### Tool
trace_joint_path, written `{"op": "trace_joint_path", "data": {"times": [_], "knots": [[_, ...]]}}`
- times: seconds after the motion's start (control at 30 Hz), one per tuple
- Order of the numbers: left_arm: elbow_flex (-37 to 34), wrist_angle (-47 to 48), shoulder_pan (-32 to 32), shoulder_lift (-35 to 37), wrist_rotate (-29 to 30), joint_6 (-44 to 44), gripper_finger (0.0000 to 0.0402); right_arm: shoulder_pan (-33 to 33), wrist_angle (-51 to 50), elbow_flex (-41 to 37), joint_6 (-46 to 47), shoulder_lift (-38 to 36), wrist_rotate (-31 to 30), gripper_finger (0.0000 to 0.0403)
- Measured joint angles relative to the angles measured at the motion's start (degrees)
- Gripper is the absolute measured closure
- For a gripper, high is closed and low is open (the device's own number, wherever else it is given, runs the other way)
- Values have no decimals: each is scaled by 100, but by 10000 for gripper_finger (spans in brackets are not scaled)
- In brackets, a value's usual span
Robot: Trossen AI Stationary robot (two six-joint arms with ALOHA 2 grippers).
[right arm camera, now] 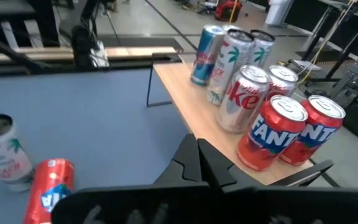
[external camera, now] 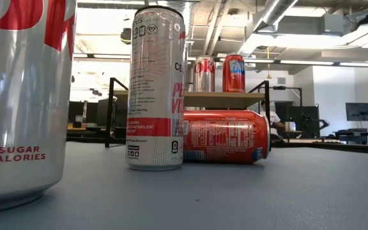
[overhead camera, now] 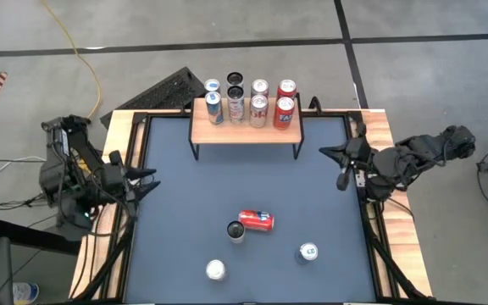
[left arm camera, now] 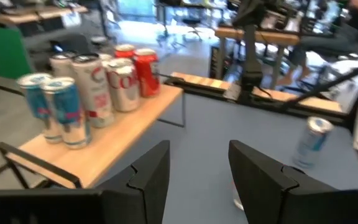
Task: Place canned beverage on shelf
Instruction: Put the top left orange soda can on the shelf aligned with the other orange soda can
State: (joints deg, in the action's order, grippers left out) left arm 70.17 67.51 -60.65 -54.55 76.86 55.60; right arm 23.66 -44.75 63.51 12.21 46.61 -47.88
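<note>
Red can [overhead camera: 257, 220] on its side mid-table, well apart from both empty hands: left hand [overhead camera: 148, 181] open, right hand [overhead camera: 335, 167] closed.

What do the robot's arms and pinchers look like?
Both arms are black and chunky, built from jointed segments with dark cables running along them. The left gripper and the right gripper each end in two flat, black, blade-shaped fingers. No bright markings show.
</note>
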Motion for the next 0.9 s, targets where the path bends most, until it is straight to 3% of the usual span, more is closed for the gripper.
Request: {"op": "trace_joint_path", "data": {"times": [0.2,0.37,0.47,0.57,0.7,0.9], "knots": [[-2,-817,1,64,-300,-908,249,-57,-13,-11,-188,541,-2,403],[-4,-1208,11,65,-473,-1592,249,-53,359,-15,-863,777,38,403],[-4,-1739,109,185,-644,-2231,249,-134,885,-13,-1364,702,497,403],[-4,-2221,231,281,-1022,-2884,249,-210,1202,-13,-1657,504,977,403],[-4,-2608,477,292,-1750,-3626,249,-541,1293,-80,-1350,263,821,403],[-179,-3597,834,252,-2899,-4851,249,-1203,2149,-1157,-1179,-34,604,403]]}}
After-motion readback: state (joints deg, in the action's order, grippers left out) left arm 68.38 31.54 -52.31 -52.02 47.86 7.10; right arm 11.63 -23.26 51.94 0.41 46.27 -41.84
